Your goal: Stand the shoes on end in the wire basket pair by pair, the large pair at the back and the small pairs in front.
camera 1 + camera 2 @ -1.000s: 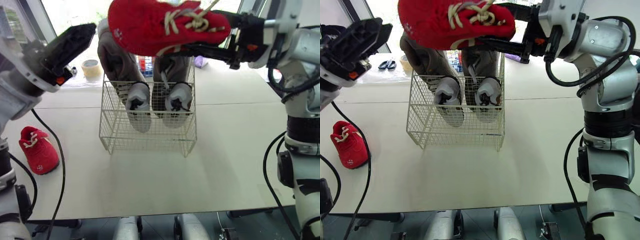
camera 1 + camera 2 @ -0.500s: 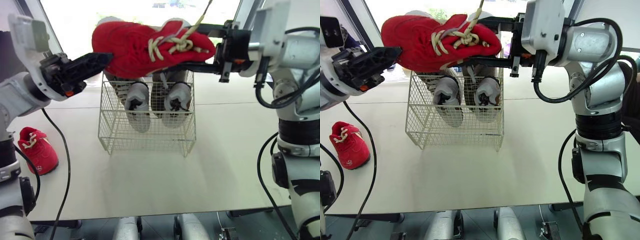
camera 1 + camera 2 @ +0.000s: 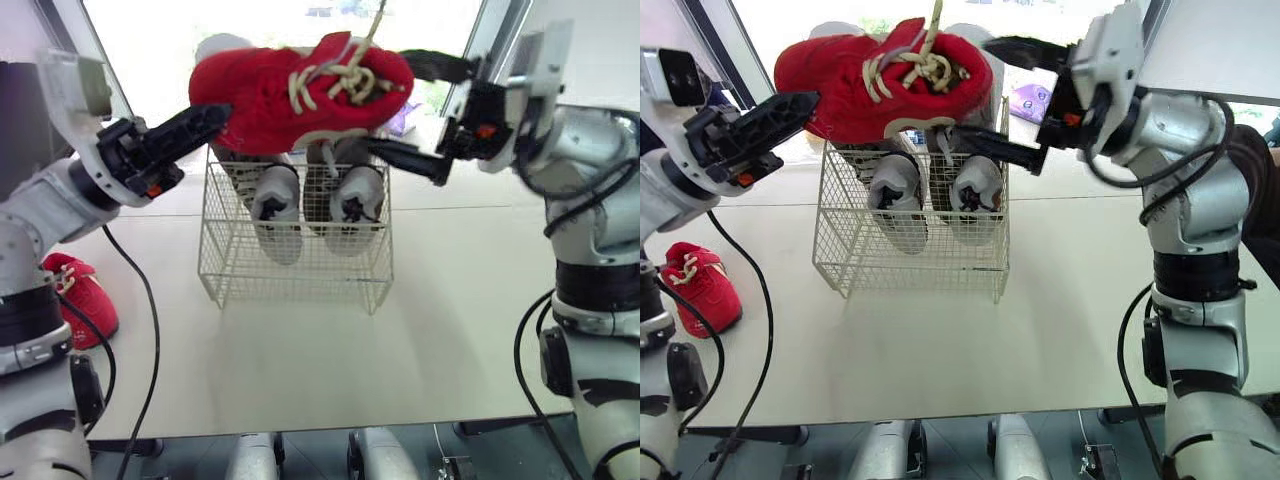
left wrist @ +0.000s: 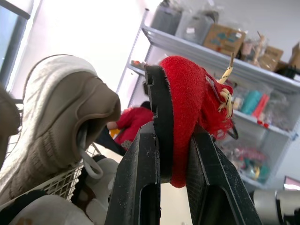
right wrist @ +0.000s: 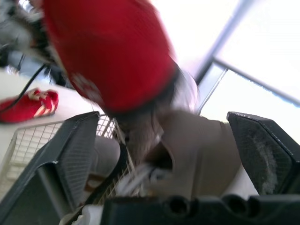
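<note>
- We saw the red suede shoe with cream laces held in the air directly above the white wire basket.
- The left claw was clenched on the shoe's plain rounded end. Its wrist view showed one finger pressed against the black sole and the other against the red upper.
- The right claw was released, its two fingers spread wide with the shoe's laced end lying between them. We could not tell whether either finger touched it.
- The shoe's long axis lay roughly level and ran across the basket, plain end towards the basket's left side, laced end towards its right, laces uppermost.
- The large grey-brown pair of trainers stood on end at the back of the basket, and a smaller grey-white pair stood in front of it.
- The second red shoe lay on the pale surface, well to the left of the basket.
- We judged that the left arm alone carried the shoe, so the next move called for closing the right claw on it again in the air.
</note>
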Controlling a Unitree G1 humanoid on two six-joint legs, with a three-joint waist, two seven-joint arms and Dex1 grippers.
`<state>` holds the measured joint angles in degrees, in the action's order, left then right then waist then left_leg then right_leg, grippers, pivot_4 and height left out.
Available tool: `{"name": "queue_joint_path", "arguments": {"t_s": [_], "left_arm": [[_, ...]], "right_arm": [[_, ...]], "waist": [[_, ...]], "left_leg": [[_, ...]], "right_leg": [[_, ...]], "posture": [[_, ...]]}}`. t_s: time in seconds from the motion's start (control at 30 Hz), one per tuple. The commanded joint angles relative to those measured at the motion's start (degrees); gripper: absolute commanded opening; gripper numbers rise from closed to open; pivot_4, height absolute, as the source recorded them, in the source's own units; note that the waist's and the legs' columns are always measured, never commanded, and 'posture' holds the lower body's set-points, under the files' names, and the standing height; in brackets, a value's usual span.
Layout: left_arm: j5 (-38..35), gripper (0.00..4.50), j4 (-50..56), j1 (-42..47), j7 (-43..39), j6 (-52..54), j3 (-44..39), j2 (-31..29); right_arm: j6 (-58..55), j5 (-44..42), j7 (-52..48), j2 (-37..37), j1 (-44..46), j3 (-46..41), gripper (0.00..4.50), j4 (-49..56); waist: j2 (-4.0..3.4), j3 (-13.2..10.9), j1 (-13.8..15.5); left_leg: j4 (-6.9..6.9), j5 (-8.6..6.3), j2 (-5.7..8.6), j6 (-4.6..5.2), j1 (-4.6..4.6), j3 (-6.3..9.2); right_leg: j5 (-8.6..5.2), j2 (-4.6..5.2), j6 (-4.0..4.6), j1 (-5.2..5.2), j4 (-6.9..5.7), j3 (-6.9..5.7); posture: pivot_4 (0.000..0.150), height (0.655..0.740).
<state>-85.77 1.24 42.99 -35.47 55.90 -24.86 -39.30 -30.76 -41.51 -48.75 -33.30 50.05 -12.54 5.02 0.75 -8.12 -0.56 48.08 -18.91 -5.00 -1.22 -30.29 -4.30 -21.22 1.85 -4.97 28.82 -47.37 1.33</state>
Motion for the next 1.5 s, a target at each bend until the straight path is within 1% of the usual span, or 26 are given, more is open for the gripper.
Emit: {"name": "queue_joint_path", "arguments": {"t_s": [0.03,0.07,0.1,0.17,0.27,0.33,0.47,0.63,0.8,0.9,1.0,1.1,1.13,1.23,1.3,1.33,1.37,1.43,1.5], "left_arm": [[-6.18,0.21,6.78,-0.79,8.07,-5.67,-4.51,4.72],[-6.65,0.21,8.19,-1.20,9.75,-6.67,-4.50,6.06],[-6.68,0.21,10.10,-1.45,12.05,-8.63,-4.08,8.52],[-5.73,0.21,13.19,-1.76,15.66,-12.32,-3.00,12.95],[-2.94,0.21,15.93,-1.80,17.87,-16.59,-1.11,18.25],[-1.63,0.21,16.85,-2.14,18.13,-17.94,0.55,20.11],[-0.84,0.21,18.24,-3.74,17.93,-18.86,2.91,21.81],[-0.41,0.21,18.43,-5.72,17.15,-19.55,4.01,21.92],[1.48,0.21,18.77,-6.99,15.77,-18.84,5.64,21.17],[2.16,0.21,18.59,-7.68,15.05,-18.66,6.47,21.05],[3.01,0.21,18.27,-7.86,14.97,-18.93,7.06,20.83],[4.36,0.21,17.45,-7.58,15.37,-18.85,7.65,20.54],[4.63,0.68,17.02,-7.27,15.89,-18.48,7.91,20.24],[9.15,2.08,18.36,-7.08,17.18,-18.36,9.53,18.36],[13.80,3.03,22.42,-8.50,20.99,-17.61,11.76,16.40],[15.00,3.03,23.79,-9.06,22.51,-17.49,12.34,16.03],[14.41,3.03,25.97,-10.19,25.78,-17.54,12.24,16.45],[12.26,3.03,28.89,-11.80,30.04,-17.57,11.77,17.24],[10.28,3.03,31.52,-13.38,32.95,-17.57,11.46,17.36]], "right_arm": [[-9.02,-19.90,13.74,6.99,-4.44,-8.74,4.46,7.52],[-9.95,-23.33,16.77,8.91,-5.32,-9.58,4.46,8.89],[-9.73,-27.64,21.01,12.69,-5.77,-9.65,4.46,10.55],[-7.66,-31.34,27.47,20.02,-5.54,-8.26,4.46,12.60],[-5.23,-30.03,31.32,28.18,-4.75,-3.22,4.46,14.13],[-3.63,-29.14,32.42,31.27,-3.83,-1.24,4.46,14.07],[-0.12,-27.20,32.62,33.64,-0.56,0.11,4.46,11.73],[1.71,-25.25,30.22,32.72,1.69,0.84,4.46,9.13],[2.83,-24.31,28.93,32.24,3.22,0.98,4.46,7.31],[3.26,-23.99,28.61,32.20,3.95,1.01,3.65,6.82],[3.23,-23.98,28.52,31.99,3.98,1.14,2.16,7.14],[2.66,-24.25,28.67,31.57,4.06,1.31,0.87,7.66],[2.41,-24.25,28.97,31.22,4.39,1.30,0.60,7.86],[1.84,-24.83,29.20,29.65,5.55,0.72,0.59,8.12],[0.07,-25.44,26.35,24.51,7.15,-0.89,0.59,7.34],[-0.62,-25.51,25.25,22.56,7.65,-1.32,0.59,6.97],[-2.10,-25.32,22.79,18.82,8.07,-1.85,0.59,6.04],[-4.29,-25.21,19.23,13.78,8.41,-2.31,0.59,4.62],[-5.96,-25.36,16.55,10.18,8.38,-2.42,0.59,3.95]], "waist": [[0.01,0.01,-0.11],[0.00,0.00,-0.13],[0.00,0.00,-0.23],[-0.01,0.00,-0.46],[-0.01,0.00,-0.44],[-0.01,0.00,-0.37],[-0.01,0.00,-0.11],[-0.01,0.00,-0.19],[-0.01,0.00,-0.27],[-0.01,0.00,-0.29],[-0.02,0.00,-0.23],[-0.02,0.00,-0.24],[-0.02,0.00,-0.24],[-0.02,-0.01,-0.24],[-0.02,-0.02,-0.24],[-0.04,-0.03,-0.14],[-0.04,-0.03,-0.10],[-0.05,-0.04,-0.08],[-0.02,-0.02,-0.15]], "left_leg": [[0.06,0.07,-0.02,-0.13,0.00,0.02],[0.01,0.07,-0.01,-0.13,-0.01,0.01],[0.02,0.08,-0.02,-0.14,0.02,0.01],[0.04,0.08,-0.01,-0.15,0.01,-0.01],[0.03,0.05,-0.01,-0.09,0.03,0.04],[0.02,0.05,0.00,-0.08,0.04,0.06],[0.02,0.04,0.03,-0.07,0.01,0.07],[0.03,0.04,0.05,-0.06,0.02,0.09],[-0.01,0.03,0.04,-0.05,0.00,0.10],[-0.02,0.03,0.05,-0.05,0.00,0.11],[-0.02,0.03,0.04,-0.05,0.00,0.11],[-0.02,0.03,0.04,-0.05,0.00,0.11],[-0.02,0.03,0.04,-0.05,0.00,0.11],[-0.02,0.03,0.04,-0.05,0.00,0.11],[-0.03,0.03,0.04,-0.04,0.00,0.10],[-0.03,0.03,0.04,-0.04,-0.03,0.11],[-0.05,0.02,0.05,-0.04,-0.05,0.10],[-0.06,-0.01,0.05,0.02,-0.04,0.09],[-0.06,-0.03,0.05,0.07,-0.03,0.08]], "right_leg": [[0.00,0.01,-0.01,-0.02,-0.03,-0.01],[0.01,0.00,-0.02,0.00,0.00,-0.01],[0.01,0.01,-0.02,-0.03,-0.04,0.00],[0.02,-0.01,-0.03,0.06,-0.17,0.03],[0.02,-0.10,-0.04,0.09,-0.24,0.04],[0.02,-0.14,-0.04,0.08,-0.24,0.02],[0.02,-0.13,-0.03,0.01,-0.12,0.00],[0.02,-0.12,-0.02,-0.03,-0.06,-0.01],[0.02,-0.14,-0.02,0.02,-0.07,-0.01],[0.01,-0.14,-0.02,0.02,-0.07,-0.01],[0.01,-0.15,-0.02,0.01,-0.07,-0.02],[0.01,-0.15,-0.02,0.01,-0.06,-0.02],[0.01,-0.15,-0.02,0.01,-0.06,-0.02],[0.01,-0.15,-0.02,0.02,-0.06,-0.02],[0.01,-0.15,-0.01,0.02,-0.05,-0.01],[0.01,-0.15,-0.01,0.04,-0.03,-0.02],[0.01,-0.14,-0.01,0.04,0.01,-0.01],[0.01,-0.12,-0.01,-0.01,0.11,0.00],[0.01,-0.10,-0.01,-0.05,0.14,0.01]], "posture": [[0.150,0.6552],[0.150,0.6552],[0.150,0.6552],[0.150,0.6552],[0.150,0.6552],[0.150,0.6552],[0.150,0.6552],[0.150,0.6552],[0.150,0.6552],[0.150,0.6552],[0.150,0.6552],[0.150,0.6552],[0.150,0.6552],[0.150,0.6552],[0.150,0.6552],[0.150,0.6552],[0.150,0.6552],[0.150,0.6552],[0.150,0.6552]]}}
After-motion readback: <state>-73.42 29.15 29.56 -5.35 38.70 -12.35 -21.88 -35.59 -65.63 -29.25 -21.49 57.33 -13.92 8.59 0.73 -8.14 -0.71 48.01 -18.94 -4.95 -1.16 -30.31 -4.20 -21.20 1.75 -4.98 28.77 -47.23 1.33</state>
